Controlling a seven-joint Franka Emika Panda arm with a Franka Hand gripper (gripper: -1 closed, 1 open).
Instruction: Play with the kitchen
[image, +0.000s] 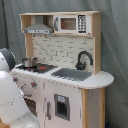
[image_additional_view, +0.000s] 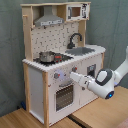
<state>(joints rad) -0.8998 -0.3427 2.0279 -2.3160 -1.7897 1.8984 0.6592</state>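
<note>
Grey curtain behind the kitchen (image_additional_view: 62, 60); gripper (image_additional_view: 71, 76) reaches at the knob panel above the oven door (image_additional_view: 64, 96), finger state unreadable. Next: likely turn a knob.

We lose gripper (image_additional_view: 71, 76) fingers against kitchen (image_additional_view: 37, 82) front in second exterior view: open or closed, cannot tell. Arm (image_additional_view: 107, 82) cut off at second exterior view's right edge. In first exterior view arm (image: 11, 100) fills lower left corner (cut by left and bottom edges), hiding oven door and part of knobs. Microwave (image: 72, 23) keypad too small to read.
</note>
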